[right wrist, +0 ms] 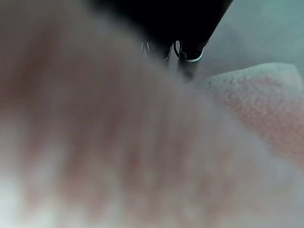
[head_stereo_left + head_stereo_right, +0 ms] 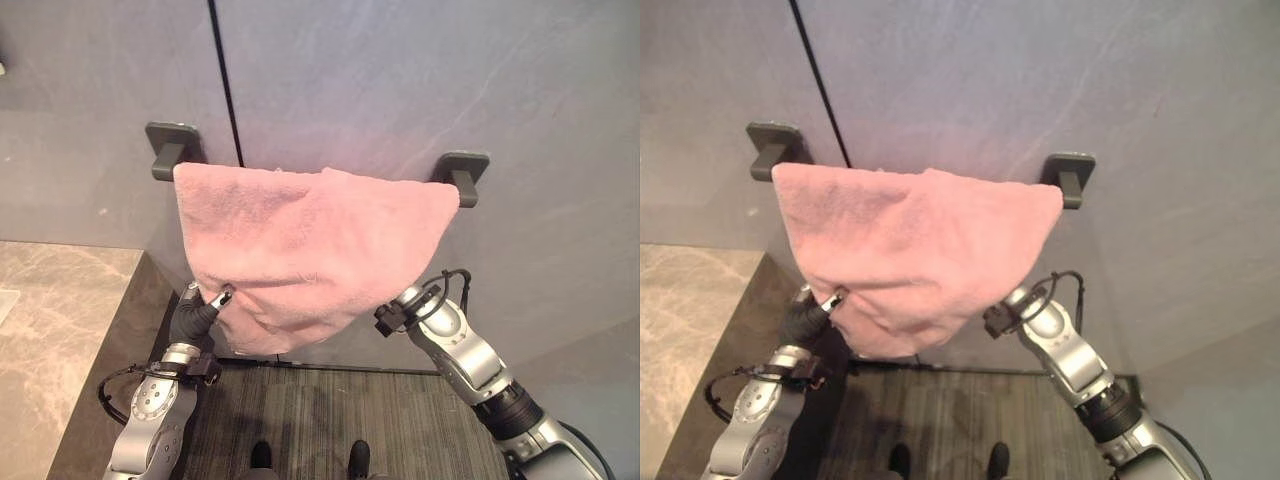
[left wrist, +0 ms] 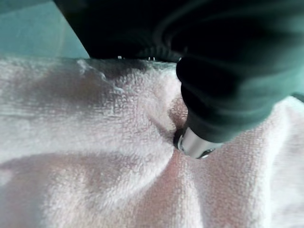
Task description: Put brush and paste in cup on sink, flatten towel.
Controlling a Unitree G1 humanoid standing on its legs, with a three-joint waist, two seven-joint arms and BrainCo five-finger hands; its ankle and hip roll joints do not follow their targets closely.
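A pink towel (image 2: 300,240) hangs over a wall rail between two dark brackets (image 2: 172,148) (image 2: 462,172). It is spread wide along the rail and narrows to a bunched, rounded bottom edge. My left hand (image 2: 205,308) is at the towel's lower left edge, with a fingertip showing against the cloth. In the left wrist view a silver finger (image 3: 194,142) presses into the towel (image 3: 95,156), and folds gather at that spot. My right hand (image 2: 405,300) reaches in under the towel's lower right side, where the cloth covers it. The right wrist view looks along pink cloth (image 1: 104,142) from very close.
A beige marble counter (image 2: 50,330) with a dark side panel (image 2: 130,330) lies to the left, close to my left arm. The grey wall (image 2: 400,80) stands right behind the towel. A striped dark floor mat (image 2: 330,410) lies below.
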